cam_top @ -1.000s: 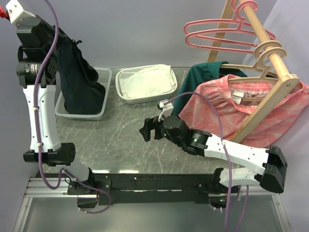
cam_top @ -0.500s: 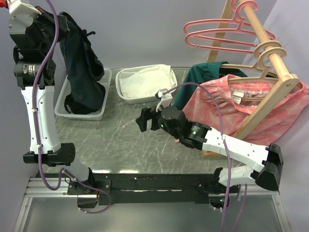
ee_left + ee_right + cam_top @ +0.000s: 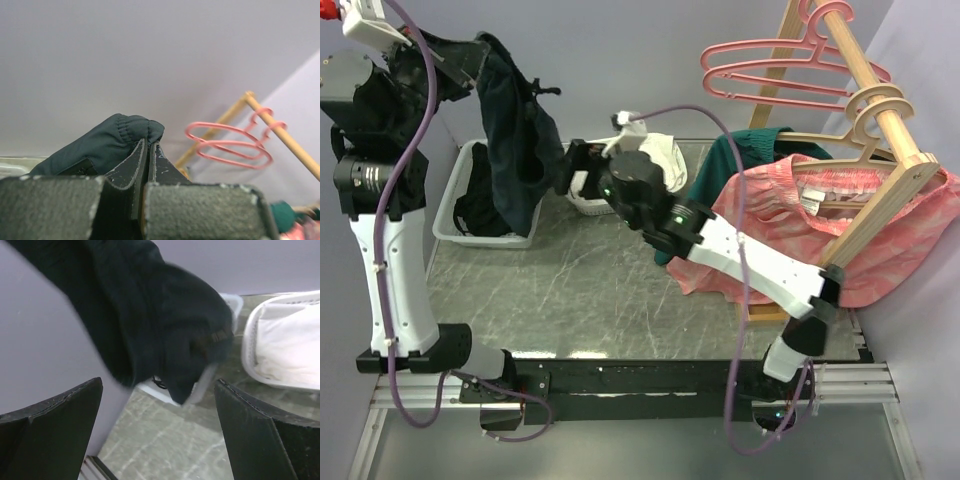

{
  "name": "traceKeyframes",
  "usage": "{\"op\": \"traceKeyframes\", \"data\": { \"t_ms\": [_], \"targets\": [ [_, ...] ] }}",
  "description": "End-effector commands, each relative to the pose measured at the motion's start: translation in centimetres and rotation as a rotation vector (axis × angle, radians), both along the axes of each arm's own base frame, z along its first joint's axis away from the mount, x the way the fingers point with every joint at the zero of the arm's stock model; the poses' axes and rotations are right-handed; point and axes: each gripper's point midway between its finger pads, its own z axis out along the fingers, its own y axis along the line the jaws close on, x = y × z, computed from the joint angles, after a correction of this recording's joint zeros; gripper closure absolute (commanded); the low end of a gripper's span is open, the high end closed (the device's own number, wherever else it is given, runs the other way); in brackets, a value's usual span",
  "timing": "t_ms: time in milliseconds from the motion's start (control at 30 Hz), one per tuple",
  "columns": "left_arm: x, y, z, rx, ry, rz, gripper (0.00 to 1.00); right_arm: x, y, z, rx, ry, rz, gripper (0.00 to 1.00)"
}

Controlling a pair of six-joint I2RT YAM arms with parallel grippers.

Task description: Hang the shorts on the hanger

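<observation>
The dark navy shorts (image 3: 517,150) hang in the air at the upper left, pinched at the waistband by my left gripper (image 3: 482,52), which is shut on them. The left wrist view shows the bunched waistband (image 3: 107,142) between the closed fingertips of the left gripper (image 3: 149,144). My right gripper (image 3: 576,172) stands open just right of the hanging shorts, not touching them. In the right wrist view the shorts (image 3: 150,320) hang ahead of the wide-apart right gripper (image 3: 159,400). The pink hanger (image 3: 765,68) hangs on the wooden rail at the upper right, also seen as the hanger (image 3: 230,145) from the left wrist.
A white basket (image 3: 448,222) under the shorts holds another dark garment. A second basket (image 3: 582,203) with white cloth sits behind my right arm. A wooden rack (image 3: 880,115) carries a pink garment (image 3: 890,235) on a wooden hanger, with a green garment (image 3: 750,158) beside it.
My left arm has lifted the shorts higher and to the right, out of the basket. My right arm has swung left and back across the table, up to the shorts, still open.
</observation>
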Motion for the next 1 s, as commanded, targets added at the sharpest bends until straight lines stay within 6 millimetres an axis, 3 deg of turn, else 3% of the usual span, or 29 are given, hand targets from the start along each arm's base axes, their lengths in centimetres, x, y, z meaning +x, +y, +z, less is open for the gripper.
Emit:
{"op": "traceKeyframes", "data": {
  "t_ms": [0,67,167,200,267,300,333,367,400,467,500,533,567,733,767,800,867,900,967],
  "targets": [
    [-3.5,-2.6,2.5,-0.001,-0.103,-0.103,0.99,1.4,2.5,-0.8,0.034,0.068,-0.019,0.00],
    [-4.3,-3.5,2.1,0.003,-0.097,-0.128,0.99,1.3,3.9,-2.1,0.022,0.093,0.003,0.00],
    [-5.0,-4.5,1.0,0.007,-0.075,-0.149,0.99,0.8,4.4,-4.5,-0.001,0.122,-0.005,0.00],
    [-4.9,-4.8,0.2,0.010,-0.056,-0.159,0.99,0.5,4.1,-4.5,0.006,0.128,-0.010,0.00],
    [-5.7,-5.3,-0.5,0.005,-0.046,-0.173,0.99,0.1,3.4,-6.7,-0.030,0.155,-0.026,0.05],
    [-5.9,-5.3,-0.6,0.004,-0.043,-0.170,0.99,-0.2,2.4,-6.2,-0.021,0.151,-0.049,0.13],
    [-6.3,-5.3,-0.8,0.002,-0.039,-0.172,0.99,-0.7,1.6,-7.9,-0.056,0.168,-0.061,0.21],
    [-6.7,-5.0,-0.9,-0.002,-0.039,-0.157,0.99,-1.0,1.0,-8.3,-0.066,0.170,-0.069,0.33],
    [-6.9,-4.8,-1.2,-0.004,-0.030,-0.148,0.99,-2.0,-0.3,-8.6,-0.078,0.168,-0.078,0.60],
    [-7.4,-4.4,-1.2,-0.007,-0.029,-0.135,0.99,-2.6,-2.3,-8.5,-0.096,0.156,-0.121,0.83],
    [-7.6,-4.4,-1.3,-0.006,-0.030,-0.134,0.99,-3.2,-3.6,-7.7,-0.091,0.148,-0.129,0.96],
    [-7.7,-4.3,-1.3,-0.004,-0.030,-0.128,0.99,-3.3,-4.7,-7.1,-0.093,0.137,-0.155,1.00],
    [-8.2,-4.0,-1.0,-0.004,-0.039,-0.120,0.99,-3.6,-5.8,-6.9,-0.121,0.130,-0.169,1.00],
    [-9.3,-3.1,-1.9,0.011,-0.020,-0.077,0.98,-4.3,-11.5,-0.2,-0.099,0.017,-0.249,1.00],
    [-8.8,-3.1,-3.4,0.019,0.006,-0.074,0.96,-4.3,-12.3,0.5,-0.136,-0.008,-0.260,1.00],
    [-8.8,-2.8,-3.8,0.012,0.009,-0.056,0.96,-4.4,-12.6,2.5,-0.124,-0.033,-0.259,1.00],
    [-9.0,-2.6,-5.1,0.003,0.032,-0.044,0.95,-4.4,-12.8,3.6,-0.171,-0.062,-0.252,1.00],
    [-9.0,-2.4,-5.6,0.000,0.045,-0.036,0.95,-4.3,-12.5,5.0,-0.161,-0.077,-0.243,1.00],
    [-9.0,-1.9,-7.0,-0.007,0.075,-0.006,0.95,-4.4,-12.2,5.3,-0.197,-0.076,-0.222,1.00]
  ]
}}
